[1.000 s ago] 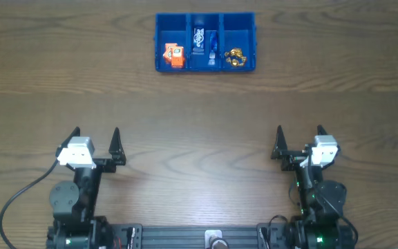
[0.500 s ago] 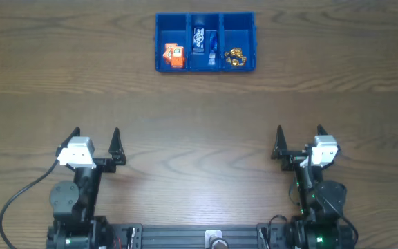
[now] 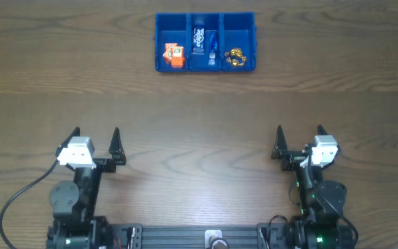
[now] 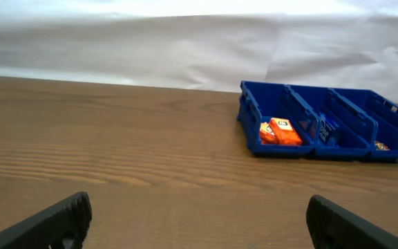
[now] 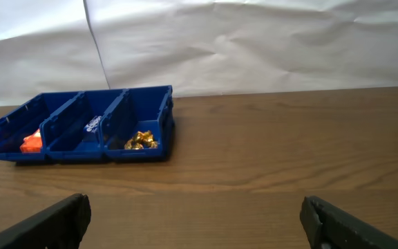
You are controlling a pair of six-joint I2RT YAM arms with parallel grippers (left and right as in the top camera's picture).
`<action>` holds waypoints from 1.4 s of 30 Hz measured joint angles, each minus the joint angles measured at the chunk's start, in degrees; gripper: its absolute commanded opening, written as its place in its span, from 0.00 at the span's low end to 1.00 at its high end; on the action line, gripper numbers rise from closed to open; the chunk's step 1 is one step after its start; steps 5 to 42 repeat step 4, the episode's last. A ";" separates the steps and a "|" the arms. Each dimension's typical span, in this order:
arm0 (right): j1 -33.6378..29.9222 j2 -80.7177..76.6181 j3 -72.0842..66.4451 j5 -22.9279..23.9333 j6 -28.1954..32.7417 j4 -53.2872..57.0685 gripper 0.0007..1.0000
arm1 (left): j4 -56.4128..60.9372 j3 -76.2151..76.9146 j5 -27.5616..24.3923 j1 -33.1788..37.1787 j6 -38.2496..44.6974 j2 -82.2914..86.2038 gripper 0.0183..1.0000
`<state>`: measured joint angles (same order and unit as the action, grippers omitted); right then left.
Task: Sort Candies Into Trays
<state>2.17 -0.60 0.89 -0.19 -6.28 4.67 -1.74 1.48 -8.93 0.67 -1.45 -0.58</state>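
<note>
- At top centre of the surface [image 3: 199, 104], tray [image 3: 159, 41] holds orange candies [image 3: 174, 55], blue candies [image 3: 202, 40], gold candies [image 3: 235, 57], separately.
- Likely light, slippery wrappers; pinch mid-body.
- Lower frame: left end effector [image 3: 95, 131] and right end effector [image 3: 299, 129] gape empty.

A brown wooden tabletop [image 3: 199, 104], its grain running from the left edge to the right, carries everything. Behind its far edge stands a white, creased sheet backdrop [image 4: 116, 48] that meets the wood along a straight line. In the right wrist view a dark vertical seam [image 5: 95, 48] divides this backdrop into two overlapping panels.
</note>
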 measured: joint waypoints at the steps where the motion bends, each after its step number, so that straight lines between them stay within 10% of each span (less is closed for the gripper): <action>1: 0.00 0.00 0.00 0.00 0.00 0.00 1.00 | 0.00 0.00 0.00 0.00 0.00 0.00 1.00; 42: 0.00 0.00 0.00 0.00 0.00 0.00 1.00 | 0.00 0.00 0.00 0.00 0.00 0.00 1.00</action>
